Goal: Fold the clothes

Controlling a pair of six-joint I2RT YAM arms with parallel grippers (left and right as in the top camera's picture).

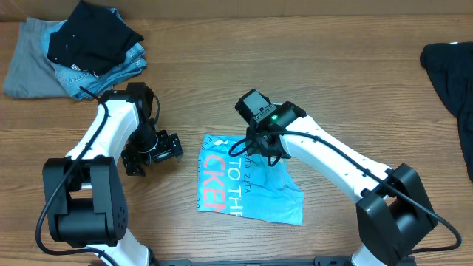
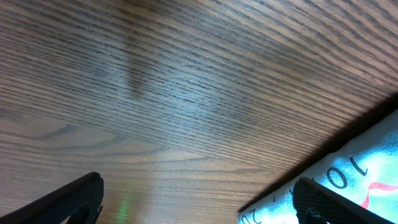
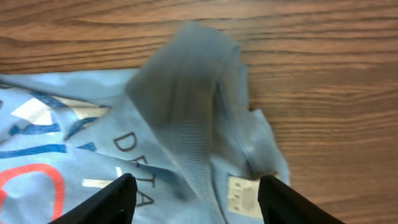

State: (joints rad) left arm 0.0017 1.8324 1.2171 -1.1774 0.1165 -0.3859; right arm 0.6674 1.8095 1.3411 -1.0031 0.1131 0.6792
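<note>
Even, bright light from above falls on the wooden table [image 1: 222,89]; the robot arms [image 1: 332,159] cast only soft, short shadows beside the T-shirt [image 1: 259,196]. In the left wrist view a pale bluish glare spreads over the wood above and left of the T-shirt, whose edge throws a dark shadow. In the right wrist view the T-shirt's raised fold is blurred, and the wood behind it is blurred too.

A light blue T-shirt [image 1: 255,188], folded into a rough rectangle with red-and-white lettering up, lies just toward 6 o'clock from the middle of the wooden table [image 1: 310,66]. The right gripper [image 1: 250,146] is over its 12 o'clock edge. The left gripper [image 1: 171,148] sits at the shirt's 9 o'clock, apart from it. A pile of clothes [image 1: 74,52] lies at 10 o'clock and a black garment [image 1: 451,74] at 2 o'clock.
</note>
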